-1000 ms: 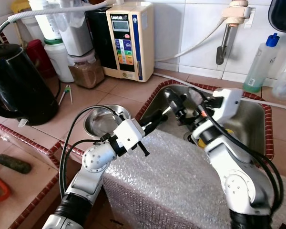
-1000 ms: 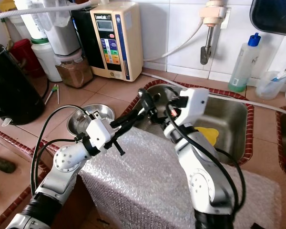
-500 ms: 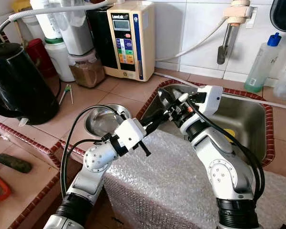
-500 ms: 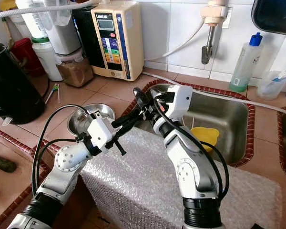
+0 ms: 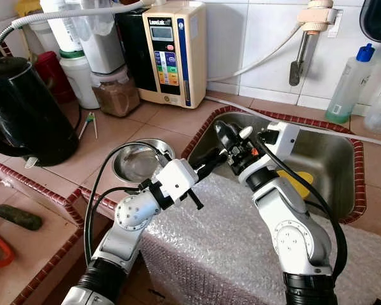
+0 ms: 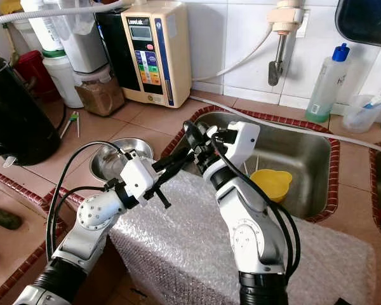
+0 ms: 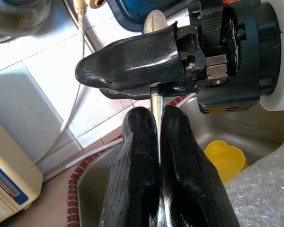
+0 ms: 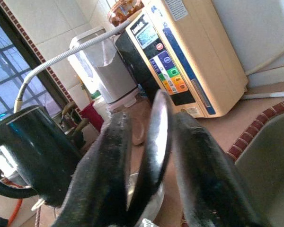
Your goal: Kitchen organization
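Tiled bench (image 5: 168,124) carries, left to right, kettle (image 5: 22,111), bowl (image 5: 136,164), purifier (image 5: 171,51) with unreadable label, sink (image 5: 330,159). Left gripper (image 5: 213,160) jaws clamp spoon (image 7: 154,94); right gripper (image 5: 232,136) jaws straddle it, partly apart.

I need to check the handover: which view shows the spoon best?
The left wrist view: the spoon handle sits pinched in the left gripper, bowl behind the right gripper. Right wrist view shows its bowl edge-on; eye views barely show it.
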Available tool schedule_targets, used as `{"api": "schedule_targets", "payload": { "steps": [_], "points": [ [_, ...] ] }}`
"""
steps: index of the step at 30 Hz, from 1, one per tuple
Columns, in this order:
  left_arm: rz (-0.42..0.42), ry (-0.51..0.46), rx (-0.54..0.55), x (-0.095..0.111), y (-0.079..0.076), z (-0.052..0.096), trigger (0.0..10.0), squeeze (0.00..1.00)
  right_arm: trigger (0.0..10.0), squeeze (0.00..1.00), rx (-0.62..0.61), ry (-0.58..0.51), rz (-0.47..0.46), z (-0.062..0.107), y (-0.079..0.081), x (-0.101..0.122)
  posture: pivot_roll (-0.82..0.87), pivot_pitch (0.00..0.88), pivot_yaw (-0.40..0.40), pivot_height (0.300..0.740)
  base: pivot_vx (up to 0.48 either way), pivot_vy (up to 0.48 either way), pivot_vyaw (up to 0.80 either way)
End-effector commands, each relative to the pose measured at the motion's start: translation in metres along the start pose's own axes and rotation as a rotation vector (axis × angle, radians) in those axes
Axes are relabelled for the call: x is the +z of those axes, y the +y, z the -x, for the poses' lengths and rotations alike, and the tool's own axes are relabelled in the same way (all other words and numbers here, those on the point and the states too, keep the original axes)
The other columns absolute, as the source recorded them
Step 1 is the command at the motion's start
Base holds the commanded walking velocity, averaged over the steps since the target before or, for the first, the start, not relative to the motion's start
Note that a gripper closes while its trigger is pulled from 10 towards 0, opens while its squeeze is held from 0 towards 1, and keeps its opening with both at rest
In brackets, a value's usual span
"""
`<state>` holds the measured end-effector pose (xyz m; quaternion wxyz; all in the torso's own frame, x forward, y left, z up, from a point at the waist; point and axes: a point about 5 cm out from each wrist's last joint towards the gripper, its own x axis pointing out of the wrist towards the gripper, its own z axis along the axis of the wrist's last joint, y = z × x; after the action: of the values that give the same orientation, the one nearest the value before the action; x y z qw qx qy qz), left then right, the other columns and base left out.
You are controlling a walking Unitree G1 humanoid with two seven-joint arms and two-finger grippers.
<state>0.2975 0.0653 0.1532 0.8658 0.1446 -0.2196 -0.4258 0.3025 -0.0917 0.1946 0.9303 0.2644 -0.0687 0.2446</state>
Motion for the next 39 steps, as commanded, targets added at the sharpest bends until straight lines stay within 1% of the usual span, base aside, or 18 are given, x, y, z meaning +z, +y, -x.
{"api": "schedule_targets", "payload": {
  "steps": [1,16,22,28,29,31,32,33,35,39],
  "points": [
    [-0.015,-0.004,0.026,0.002,0.007,-0.001,0.0,0.0,0.0,0.0,-0.014,0.0,-0.005,0.002,-0.002,-0.001,-0.06,0.0,0.109,0.74,0.0,0.0,0.0],
    [-0.015,0.005,0.037,0.0,0.006,-0.002,0.0,0.0,0.0,0.0,-0.018,-0.018,0.021,0.0,-0.002,0.001,-0.06,0.0,0.106,0.74,0.0,0.0,0.0],
    [-0.014,-0.01,0.05,0.001,0.007,-0.01,0.0,0.0,0.0,0.0,-0.051,-0.051,0.037,-0.001,-0.008,0.01,-0.07,0.0,0.097,0.74,0.0,0.0,0.0],
    [-0.019,0.005,0.058,-0.001,0.006,-0.01,0.0,0.0,0.0,0.0,-0.062,-0.061,0.055,-0.001,-0.011,0.013,-0.07,0.0,0.091,0.74,0.0,0.0,0.0],
    [0.005,0.021,0.079,-0.003,0.007,-0.01,10.0,1.0,0.0,0.0,-0.069,-0.074,0.067,-0.001,-0.011,0.016,-0.07,0.0,0.09,0.74,0.0,0.0,0.0],
    [0.043,0.019,0.072,-0.004,0.007,-0.01,10.0,1.0,0.0,0.0,-0.075,-0.089,0.092,-0.001,-0.012,0.019,-0.07,0.0,0.09,0.74,0.0,0.0,0.0],
    [0.051,0.016,0.048,-0.004,0.006,-0.011,10.0,1.0,0.0,0.0,-0.079,-0.103,0.124,-0.001,-0.013,0.022,-0.07,0.0,0.09,0.74,0.0,0.0,0.0],
    [0.051,0.014,0.036,-0.004,0.005,-0.012,10.0,1.0,0.0,0.0,-0.08,-0.108,0.139,-0.002,-0.013,0.023,-0.07,0.0,0.09,0.74,0.0,0.0,0.0],
    [0.06,0.014,-0.004,-0.004,0.004,-0.013,10.0,1.0,0.0,0.0,-0.097,-0.133,0.197,-0.002,-0.015,0.03,-0.07,0.0,0.09,0.74,0.0,0.0,0.0],
    [0.063,0.023,-0.036,-0.005,0.005,-0.014,10.0,1.0,0.0,0.0,-0.143,-0.159,0.3,-0.002,-0.02,0.038,-0.07,0.0,0.09,0.74,0.0,0.0,0.0]
  ]
}}
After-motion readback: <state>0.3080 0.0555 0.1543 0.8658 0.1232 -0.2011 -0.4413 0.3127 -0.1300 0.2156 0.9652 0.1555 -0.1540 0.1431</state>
